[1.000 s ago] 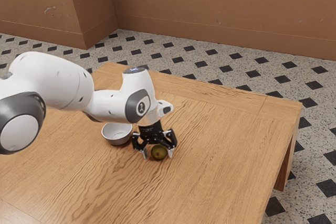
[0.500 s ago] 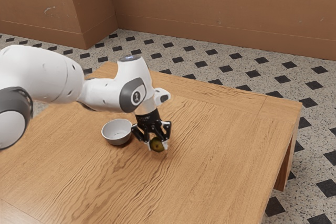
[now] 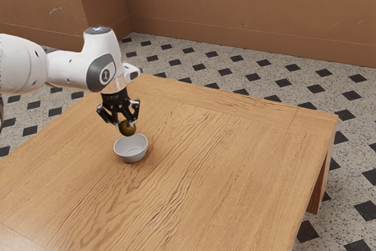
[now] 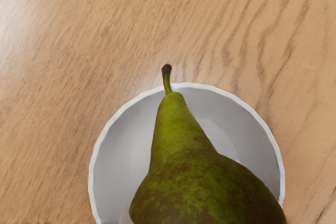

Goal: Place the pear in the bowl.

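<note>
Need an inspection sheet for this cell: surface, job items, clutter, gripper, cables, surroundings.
Surface: wooden table, bold grain, no spill or damage seen.
Job item, pear: held above the bowl, not in it; green with brown patches, stem attached and reaching past the rim in the wrist view.
Job item, bowl: upright on the table, grey-white; no crack seen.
Clutter: nothing seen.
Gripper: fingers closed on the pear from two sides.
Cables: nothing seen.
Surroundings: plain brown wall; speckled grey floor with dark diamond shapes.
</note>
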Controlling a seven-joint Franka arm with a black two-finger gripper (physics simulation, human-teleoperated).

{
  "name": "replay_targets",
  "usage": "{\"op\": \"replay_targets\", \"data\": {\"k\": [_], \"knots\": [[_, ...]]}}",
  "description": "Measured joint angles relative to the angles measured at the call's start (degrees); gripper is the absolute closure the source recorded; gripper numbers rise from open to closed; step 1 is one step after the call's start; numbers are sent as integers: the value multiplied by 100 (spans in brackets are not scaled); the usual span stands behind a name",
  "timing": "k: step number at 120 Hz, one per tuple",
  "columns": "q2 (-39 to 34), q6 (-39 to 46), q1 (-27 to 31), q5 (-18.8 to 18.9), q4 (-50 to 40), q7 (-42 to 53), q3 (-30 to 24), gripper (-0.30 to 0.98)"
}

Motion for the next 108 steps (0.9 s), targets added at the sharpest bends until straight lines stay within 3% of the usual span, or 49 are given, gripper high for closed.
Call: {"op": "replay_targets", "data": {"k": [27,46,60,96,108], "knots": [[111,-79,0,47,-40,-178,-1,78],[118,-81,3,-117,-39,-130,1,40],[124,-74,5,-261,-42,-10,0,24],[103,-72,-2,-348,-34,227,-13,6],[-288,-554,-4,-302,336,402,-34,4]]}}
